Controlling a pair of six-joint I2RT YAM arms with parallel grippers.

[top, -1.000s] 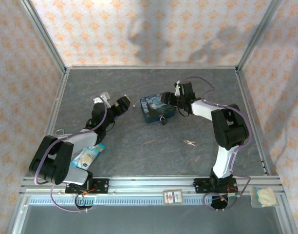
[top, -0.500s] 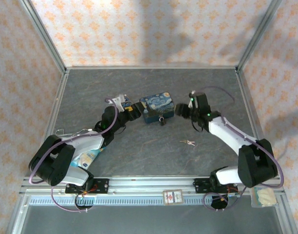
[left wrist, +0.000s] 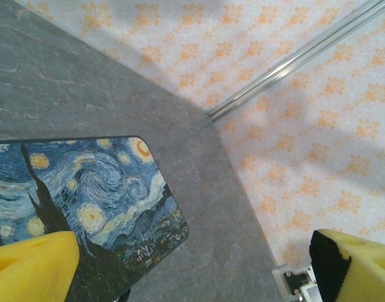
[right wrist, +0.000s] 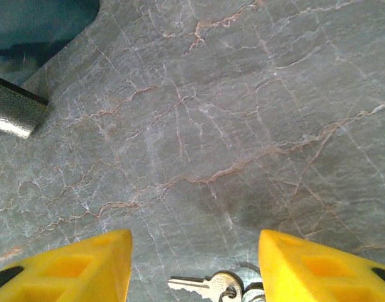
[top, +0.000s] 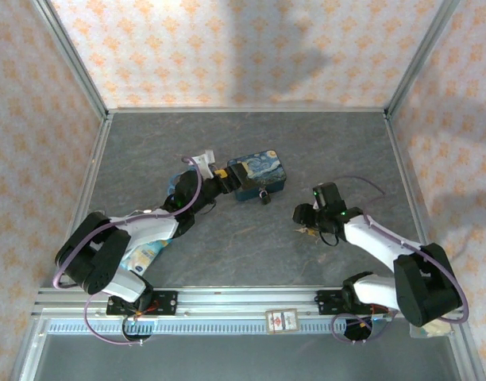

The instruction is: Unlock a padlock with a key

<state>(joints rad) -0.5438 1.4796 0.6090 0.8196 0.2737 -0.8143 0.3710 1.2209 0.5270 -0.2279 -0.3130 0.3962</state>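
Top view. Count: 2 arms, 1 tin (top: 263, 171), 1 padlock (top: 263, 195), 1 key (top: 310, 231) bunch.
- Table (top: 227, 135): grey, marbled, matt.
- Tin: rounded rectangle, painted blue and yellow.
- Left gripper (top: 225, 176) is at the tin's left end with its jaws spread.
- Padlock: tiny and dark, hard against the tin's near side.
- Key: a thin silvery bunch lying on the table, well apart from the padlock, just at the right gripper (top: 304, 216).
- On the near rail: 1 card (top: 281, 319) and 1 clear bag (top: 430, 321).
- Under the left arm: 1 blue-white packet (top: 145, 254).

Left wrist view.
- Left gripper (left wrist: 192, 267) is released. Its 2 yellow fingers (left wrist: 29, 267), foam-like and blocky, stand far apart at the bottom corners with nothing between them.
- The tin (left wrist: 92, 195) lid shows swirled stars and a dark cypress. It is glossy with a rounded corner and lies partly under the left finger.
- Behind it are the table (left wrist: 66, 82), a metal bar (left wrist: 293, 63) and orange-patterned wallpaper (left wrist: 306, 126).

Right wrist view.
- Right gripper (right wrist: 194, 264) has 2 yellow fingers (right wrist: 318, 267) apart, straddling the key (right wrist: 208, 286).
- Of the key, 1 flat notched blade and part of a ring are seen, lying flat at the bottom edge.
- No grip is visible. I cannot tell whether the ring touches a finger.
- Padlock (right wrist: 15, 112) is at upper left: a small block with a grainy silver-grey face and a black edge.
- Tin (right wrist: 35, 25): a dark teal corner above the padlock.
- Table (right wrist: 211, 126): veined with pale and rust lines.
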